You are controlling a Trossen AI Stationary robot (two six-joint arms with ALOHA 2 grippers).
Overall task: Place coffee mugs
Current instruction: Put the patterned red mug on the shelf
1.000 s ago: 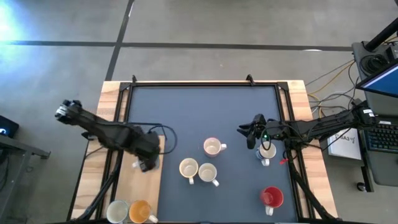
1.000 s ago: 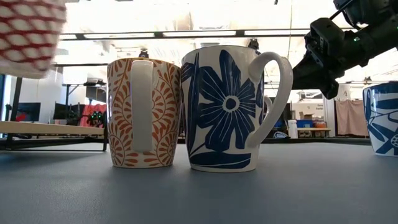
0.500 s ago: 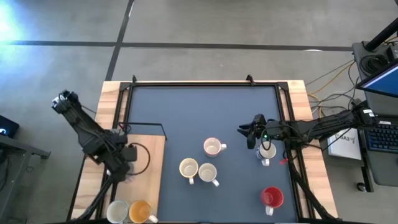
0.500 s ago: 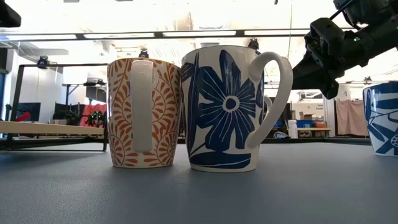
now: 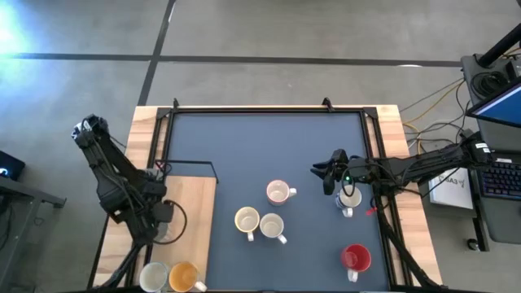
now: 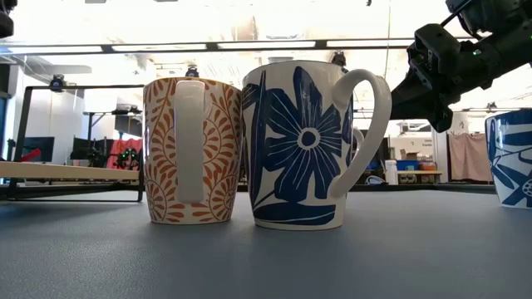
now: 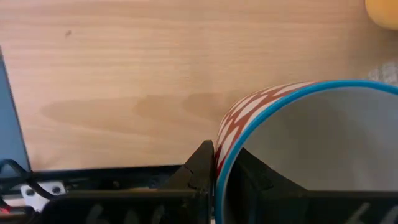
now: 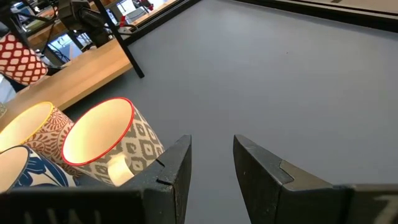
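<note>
The left hand [image 7: 214, 174] pinches the red checked mug [image 7: 311, 143] by its rim over the wooden worktop [image 7: 124, 74]; it could slip and crack. The right hand [image 8: 211, 162] waits, a little open.

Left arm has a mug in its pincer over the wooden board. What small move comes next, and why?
Probably lower it straight down. The left pincer grips the red-checked mug by its rim over bare wooden board, and the mug seems not yet set down.
</note>
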